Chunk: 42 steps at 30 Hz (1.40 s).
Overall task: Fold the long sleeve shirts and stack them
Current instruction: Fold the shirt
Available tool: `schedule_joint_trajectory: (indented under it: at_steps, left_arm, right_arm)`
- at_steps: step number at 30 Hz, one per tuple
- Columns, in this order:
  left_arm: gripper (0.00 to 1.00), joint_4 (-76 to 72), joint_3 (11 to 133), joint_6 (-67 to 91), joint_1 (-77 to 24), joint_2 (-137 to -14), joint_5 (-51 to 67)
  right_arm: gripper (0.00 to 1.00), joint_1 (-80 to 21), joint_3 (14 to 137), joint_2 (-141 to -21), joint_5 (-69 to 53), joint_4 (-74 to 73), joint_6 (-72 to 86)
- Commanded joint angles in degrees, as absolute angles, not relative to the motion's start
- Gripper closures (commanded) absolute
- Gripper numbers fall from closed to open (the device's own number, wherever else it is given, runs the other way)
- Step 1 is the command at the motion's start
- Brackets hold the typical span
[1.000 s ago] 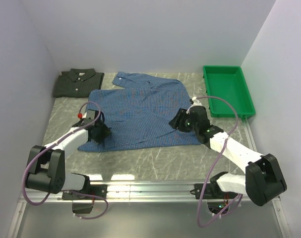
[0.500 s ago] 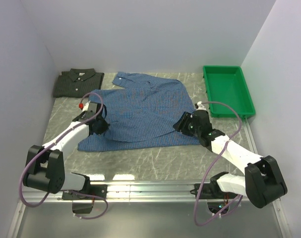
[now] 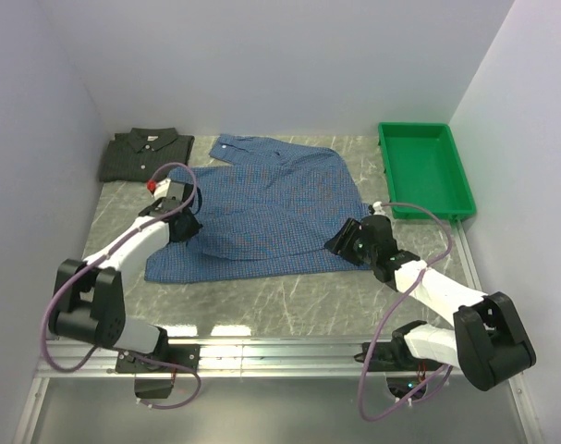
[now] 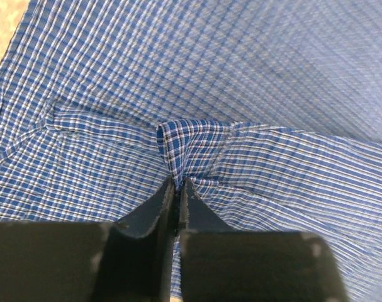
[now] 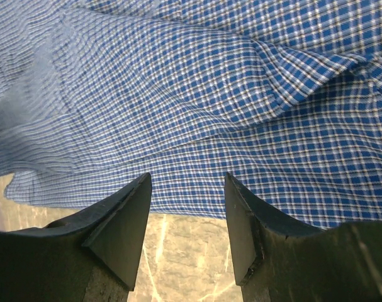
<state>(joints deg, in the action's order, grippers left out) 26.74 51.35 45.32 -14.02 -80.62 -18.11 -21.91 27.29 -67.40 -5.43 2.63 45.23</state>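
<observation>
Two sets of jaws, both at the blue check shirt.

Left jaws: closed tight, with a small raised fold of the shirt cloth pinched between the tips. The two black fingers meet with only cloth in the seam. Cloth around the pinch puckers toward it; farther out it lies flatter.

Right jaws: standing moderately apart, nothing between them. The fingers point at the near edge of the shirt. Whether the tips touch the hem cannot be told. Marbled tabletop shows in the gap between the fingers.

Top view:
- Left arm reaches in from the near left, with its jaws on the left part of the blue shirt, close to the left edge.
- Right arm reaches in from the near right, with its jaws at the shirt's near right corner.
- Blue shirt is spread across the middle of the tabletop, collar at the far side and hem toward the near side, with several creases across the body.
- Dark check shirt with white buttons is folded, collar toward the far wall, in the far left corner of the tabletop. It lies just beside the blue shirt's far left edge; touching or not cannot be told.
- Green plastic tray sits at the far right of the tabletop, just right of the blue shirt.
</observation>
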Motion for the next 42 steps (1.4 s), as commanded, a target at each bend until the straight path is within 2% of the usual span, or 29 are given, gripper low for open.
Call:
schedule_joint_trajectory:
  at_steps: [1,2,5,6,7,8,11,13,16,21,31,36,39,42]
  left_arm:
    - [0.89,29.61,53.08,46.84,-14.24,-83.93,-21.97]
    - [0.85,30.49,53.26,47.89,-14.24,-84.81,-23.28]
    - [0.67,31.90,54.31,49.04,-14.24,-84.90,-24.78]
    - [0.52,32.34,55.10,49.30,-14.24,-84.82,-25.39]
    - [0.47,32.78,55.46,49.31,-14.24,-84.55,-25.57]
    - [0.31,34.09,56.50,49.31,-14.24,-83.77,-25.84]
    - [0.13,35.77,58.17,49.31,-14.50,-81.23,-26.19]
    - [0.10,36.65,58.97,49.39,-15.37,-79.55,-26.45]
    - [0.12,34.20,58.98,49.39,-16.52,-77.26,-23.23]
    - [0.13,28.31,55.29,51.76,-16.79,-81.38,-16.62]
    - [0.17,19.52,49.49,56.51,-13.63,-90.26,-13.54]
    - [0.17,18.37,46.85,58.01,-12.31,-91.93,-12.31]
    - [0.17,18.63,46.05,58.10,-11.95,-90.27,-11.69]
    - [0.14,21.70,46.84,57.48,-12.04,-85.97,-13.00]
  right_arm:
    - [0.43,-21.62,27.77,-65.22,-6.76,5.27,44.66]
    - [0.43,-21.53,28.30,-64.78,-7.12,4.93,44.30]
    - [0.43,-21.62,30.05,-64.77,-8.87,4.57,42.63]
    - [0.42,-21.62,30.75,-65.04,-9.49,4.31,42.28]
    - [0.42,-21.62,31.37,-65.30,-10.28,4.13,41.93]
    - [0.42,-21.62,32.60,-66.00,-12.02,4.13,41.84]
    - [0.42,-21.80,35.15,-67.49,-15.01,5.53,41.84]
    - [0.42,-21.80,37.51,-68.99,-16.08,6.85,42.10]
    - [0.42,-22.06,41.11,-74.51,-17.58,9.22,43.06]
    - [0.43,-22.06,44.30,-83.13,-19.16,15.54,46.40]
    - [0.44,-16.97,37.19,-95.61,-20.48,29.87,50.45]
    - [0.45,-12.58,32.35,-96.94,-19.35,31.56,51.76]
    - [0.47,-10.72,29.10,-92.65,-15.58,29.45,50.90]
    - [0.47,-11.60,31.89,-86.06,-10.21,16.30,44.86]
